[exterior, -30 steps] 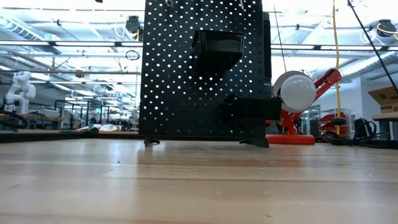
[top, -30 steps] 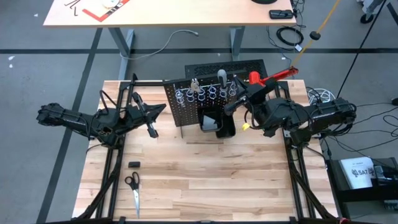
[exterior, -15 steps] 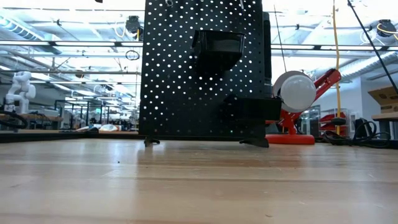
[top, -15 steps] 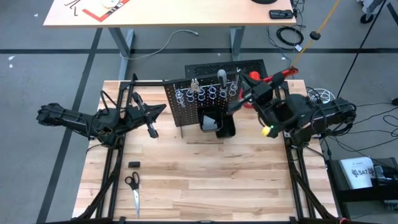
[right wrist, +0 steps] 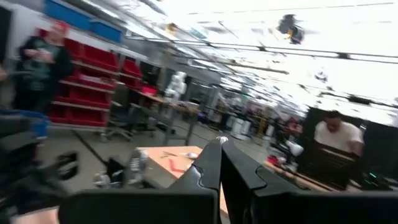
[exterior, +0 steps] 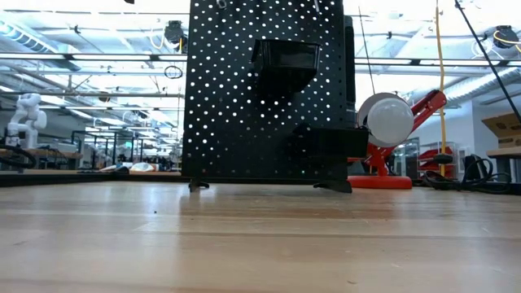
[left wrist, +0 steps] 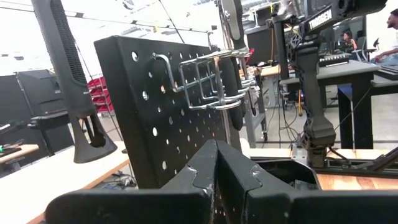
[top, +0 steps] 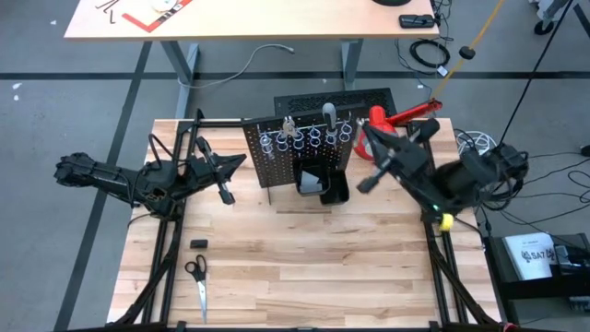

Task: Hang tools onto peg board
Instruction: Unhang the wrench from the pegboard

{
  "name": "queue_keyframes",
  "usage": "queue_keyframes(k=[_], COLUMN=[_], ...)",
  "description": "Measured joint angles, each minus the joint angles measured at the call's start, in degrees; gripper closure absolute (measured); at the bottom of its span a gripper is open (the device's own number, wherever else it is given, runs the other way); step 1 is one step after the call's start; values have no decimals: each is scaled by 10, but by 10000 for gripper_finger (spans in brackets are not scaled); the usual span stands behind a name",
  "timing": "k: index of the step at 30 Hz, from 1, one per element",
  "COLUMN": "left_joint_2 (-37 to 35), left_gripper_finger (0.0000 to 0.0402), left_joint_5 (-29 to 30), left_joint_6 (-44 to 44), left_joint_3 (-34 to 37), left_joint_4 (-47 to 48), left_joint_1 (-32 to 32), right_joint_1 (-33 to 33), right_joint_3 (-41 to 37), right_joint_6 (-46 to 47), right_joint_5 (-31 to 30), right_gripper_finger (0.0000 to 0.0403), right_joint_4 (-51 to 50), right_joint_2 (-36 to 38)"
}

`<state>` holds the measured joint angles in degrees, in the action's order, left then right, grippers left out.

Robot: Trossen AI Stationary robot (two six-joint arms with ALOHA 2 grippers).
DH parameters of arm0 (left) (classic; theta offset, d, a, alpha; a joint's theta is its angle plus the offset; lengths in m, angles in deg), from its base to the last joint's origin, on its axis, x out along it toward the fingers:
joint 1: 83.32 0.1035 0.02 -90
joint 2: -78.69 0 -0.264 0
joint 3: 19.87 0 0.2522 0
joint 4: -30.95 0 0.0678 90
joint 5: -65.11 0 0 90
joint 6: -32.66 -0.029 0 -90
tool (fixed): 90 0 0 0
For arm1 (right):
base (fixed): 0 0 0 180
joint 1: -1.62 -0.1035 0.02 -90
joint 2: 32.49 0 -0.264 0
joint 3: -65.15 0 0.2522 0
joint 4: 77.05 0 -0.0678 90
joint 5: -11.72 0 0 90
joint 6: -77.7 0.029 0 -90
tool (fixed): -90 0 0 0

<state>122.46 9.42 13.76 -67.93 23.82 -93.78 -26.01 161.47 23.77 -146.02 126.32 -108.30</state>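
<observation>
- Peg board upright at the far middle of the desk, its row of silver rings already carrying two tools — pliers and a grey-handled tool poking up.
- Black bin fixed on the board's near face.
- Right gripper raised just right of the board, fingers pressed together, nothing between them in the right wrist view.
- Left gripper waiting left of the board, fingers together, empty.
- Scissors and a small black block lying near the desk's left front corner — well apart from both arms.
- Risk, judged: swinging the raised right arm near the board could clip the hung handles or tip the freestanding panel.
</observation>
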Motion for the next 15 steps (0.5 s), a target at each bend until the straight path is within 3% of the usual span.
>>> queue_keyframes(k=[9,15], left_joint_2=[0,0], left_gripper_finger=[384,384], left_joint_5=[0,0], left_joint_6=[0,2], left_joint_3=[0,0], left_joint_4=[0,0], left_joint_1=[0,0], right_joint_1=[-96,-147], right_joint_3=[0,0], right_joint_6=[-20,99], right_joint_5=[-16,-59], right_gripper_finger=[403,403], right_joint_4=[-113,-316], right_joint_2=[1,1])
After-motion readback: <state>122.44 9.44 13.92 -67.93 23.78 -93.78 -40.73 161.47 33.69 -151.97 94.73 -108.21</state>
